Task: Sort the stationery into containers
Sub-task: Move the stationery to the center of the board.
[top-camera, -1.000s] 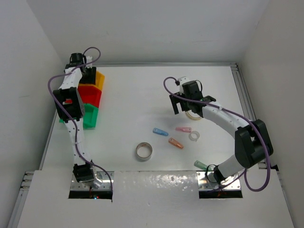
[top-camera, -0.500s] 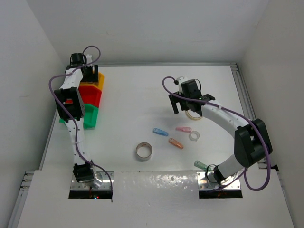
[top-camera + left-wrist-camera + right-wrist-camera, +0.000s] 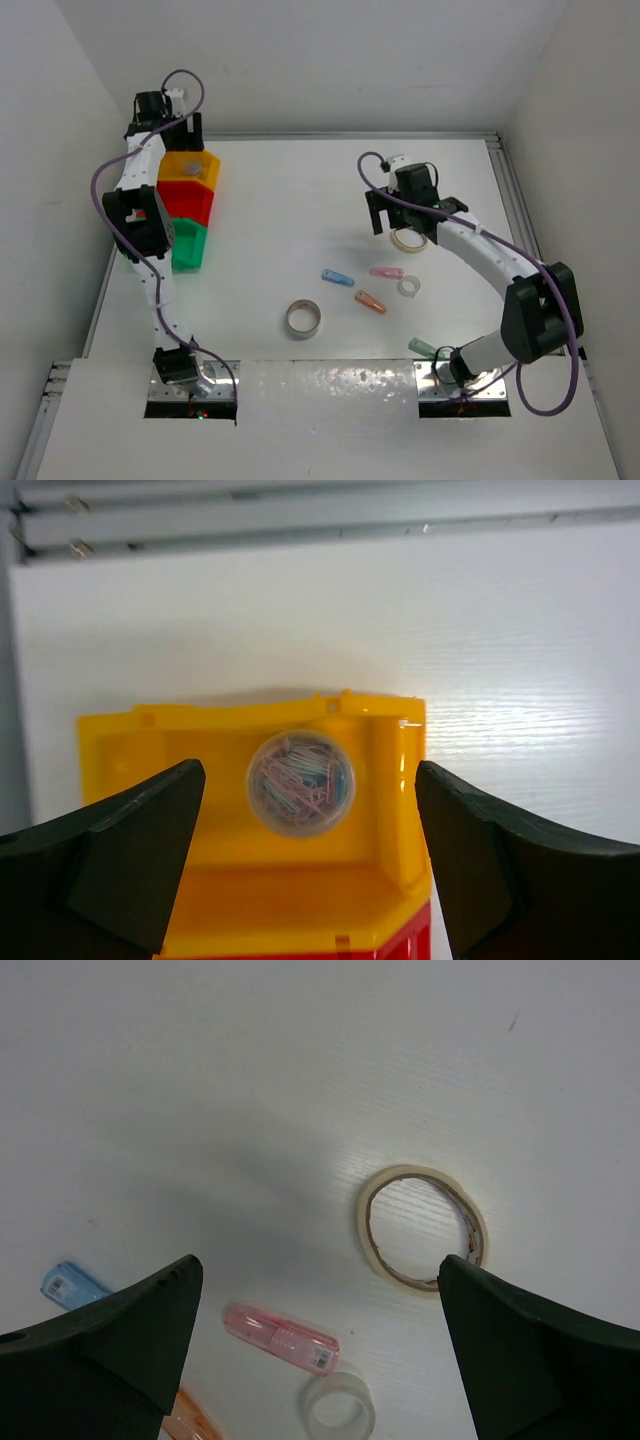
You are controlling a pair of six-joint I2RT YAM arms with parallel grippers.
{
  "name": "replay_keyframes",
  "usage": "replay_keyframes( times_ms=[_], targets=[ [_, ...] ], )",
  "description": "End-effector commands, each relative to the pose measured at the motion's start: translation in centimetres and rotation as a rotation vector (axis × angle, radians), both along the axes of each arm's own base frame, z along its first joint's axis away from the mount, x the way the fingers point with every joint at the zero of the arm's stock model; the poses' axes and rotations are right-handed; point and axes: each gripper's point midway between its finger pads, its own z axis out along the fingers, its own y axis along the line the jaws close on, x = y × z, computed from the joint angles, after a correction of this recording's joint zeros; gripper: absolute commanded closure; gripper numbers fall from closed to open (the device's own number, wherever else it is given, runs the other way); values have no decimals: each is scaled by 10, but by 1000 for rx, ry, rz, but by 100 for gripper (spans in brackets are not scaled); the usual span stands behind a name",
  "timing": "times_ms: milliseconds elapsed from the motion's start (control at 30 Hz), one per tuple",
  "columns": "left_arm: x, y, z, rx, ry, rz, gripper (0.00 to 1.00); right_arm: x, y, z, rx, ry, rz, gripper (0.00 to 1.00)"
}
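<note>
Left hand [image 3: 308, 775]: spread wide and empty, hovering over the yellow bin [image 3: 395, 780].
Round pot [image 3: 300, 782]: lying inside the yellow bin, with thin pink and blue bits showing through it.
Bins: a joined row at the table's [image 3: 300, 200] ten o'clock edge, yellow farthest, then the red bin [image 3: 190, 195], then the green bin [image 3: 188, 248].
Right hand [image 3: 320, 1265]: spread wide, gripping nothing, above the table at two o'clock from its middle.
Beige tape ring [image 3: 422, 1228]: flat on the table, just at that hand's five o'clock.
Loose pieces: blue piece [image 3: 68, 1285], pink piece [image 3: 282, 1338], orange piece [image 3: 370, 302] and clear tape ring [image 3: 338, 1408] clustered near mid-table.
Grey tape ring [image 3: 303, 319]: alone at six o'clock.
</note>
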Motion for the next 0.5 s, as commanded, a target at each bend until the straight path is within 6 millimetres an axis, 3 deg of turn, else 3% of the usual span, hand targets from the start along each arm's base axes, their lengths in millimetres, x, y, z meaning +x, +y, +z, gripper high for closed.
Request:
replay_keyframes(
  times_ms=[0,67,100,133,167,200,233,267,333,367,433,467],
  targets=[
    [2,-12,118,30,-233,-45,15,2,-14,19,102,-41,-81,1],
    [-6,-29,132,58,-243,-84,15,2,-21,20,140,-47,-105,2],
    [-15,-36,155,78,-275,-98,15,-1,-23,18,147,-53,-111,2],
    [-21,-45,164,109,-281,-135,16,-1,-27,18,152,-58,-126,2],
    [-32,-68,164,117,-246,-191,17,-2,-31,16,150,-56,-139,3],
    [-47,-84,185,137,-266,-238,18,-6,-34,12,145,-46,-152,2],
    [-58,-100,185,164,-246,-316,20,-8,-38,12,141,-47,-166,2],
    [-87,-145,180,157,-179,-434,21,-11,-46,7,134,-28,-196,2],
    [-123,-185,160,188,-85,-618,23,-16,-51,8,147,-20,-213,2],
    [-164,-228,124,181,62,-752,25,-18,-52,8,175,-10,-214,3],
    [-209,-262,100,197,167,-884,29,-26,-55,8,193,-22,-218,3],
    [-251,-289,72,190,275,-991,30,-33,-60,-1,188,-13,-233,3]
  ],
)
